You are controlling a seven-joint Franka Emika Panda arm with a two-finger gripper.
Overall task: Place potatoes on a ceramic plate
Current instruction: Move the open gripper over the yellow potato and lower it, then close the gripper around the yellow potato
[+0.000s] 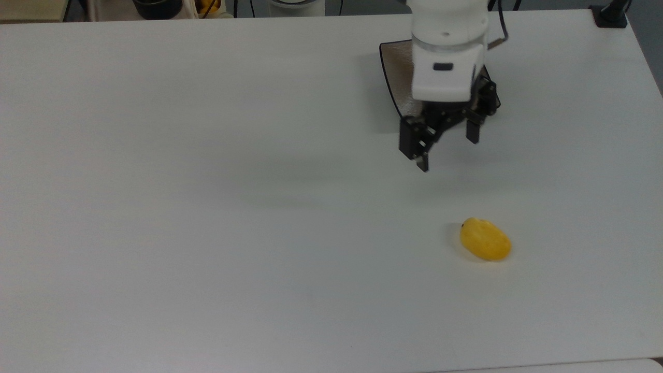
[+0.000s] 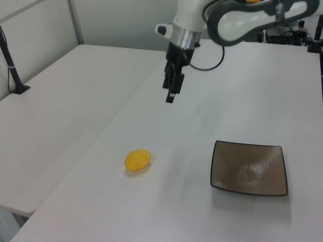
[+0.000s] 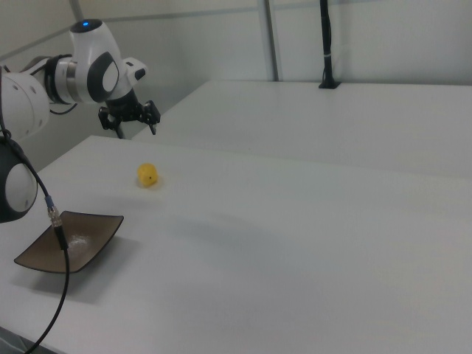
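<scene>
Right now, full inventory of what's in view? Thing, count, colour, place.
potato: 1, bright yellow, lying on the table toward the top view's lower right, apart from the plate.
ceramic plate: 1, glossy brown-grey with a dark rim, on the table at the left view's lower right, nothing on it.
table: 1, white, under both.
second table: 1, white, alongside at the left view's left.
gripper: 1, black on a white arm, open, holding nothing, above the table between plate and potato.

Bare table [image 1: 207, 207] lies all around the potato [image 1: 485, 239].
</scene>
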